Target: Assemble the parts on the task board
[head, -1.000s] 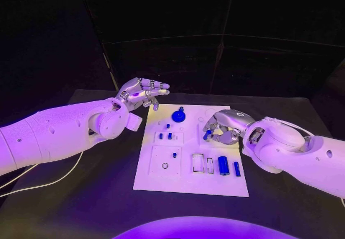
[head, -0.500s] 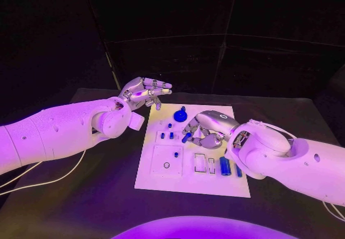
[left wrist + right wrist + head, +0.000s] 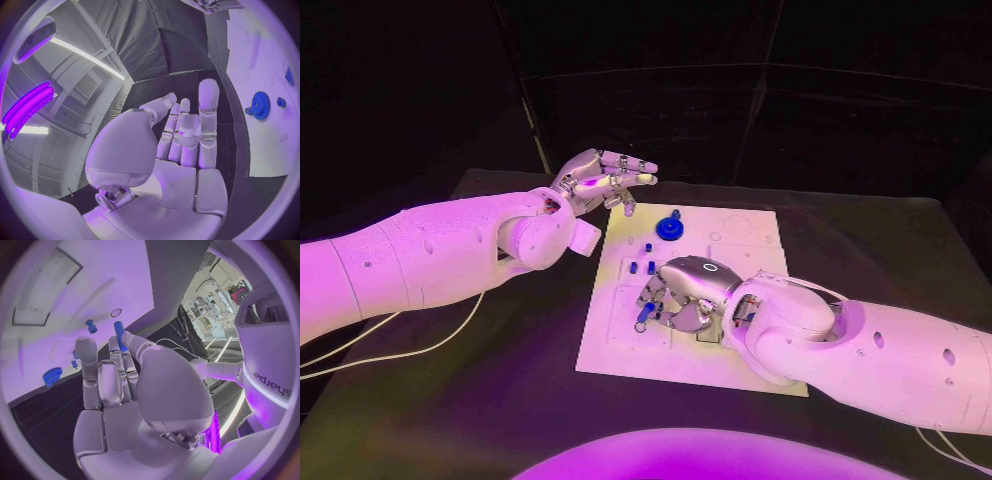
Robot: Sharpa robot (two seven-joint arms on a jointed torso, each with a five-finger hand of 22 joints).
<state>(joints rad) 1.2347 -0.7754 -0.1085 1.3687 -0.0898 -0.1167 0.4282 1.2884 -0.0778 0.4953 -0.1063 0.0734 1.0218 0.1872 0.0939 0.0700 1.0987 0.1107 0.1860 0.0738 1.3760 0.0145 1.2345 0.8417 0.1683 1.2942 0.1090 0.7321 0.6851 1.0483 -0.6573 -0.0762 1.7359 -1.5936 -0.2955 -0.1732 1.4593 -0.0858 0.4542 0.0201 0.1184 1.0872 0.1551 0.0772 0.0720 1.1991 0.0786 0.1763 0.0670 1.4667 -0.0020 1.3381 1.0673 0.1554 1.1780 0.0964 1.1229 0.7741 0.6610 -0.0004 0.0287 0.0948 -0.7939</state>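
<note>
The task board [image 3: 733,225] lies in the middle of the surface [image 3: 473,400]. A gear [image 3: 671,228] stands near the board's far edge, with three small pegs [image 3: 640,267] just in front of it. The right robot hand [image 3: 678,295] hovers over the board's middle; the left robot hand [image 3: 600,180] hangs beyond its far left corner.

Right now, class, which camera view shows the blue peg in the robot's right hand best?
The right wrist view: the blue peg stands out between the right hand's fingers against the white task board. In the head view it sticks out, mostly visible.
</note>
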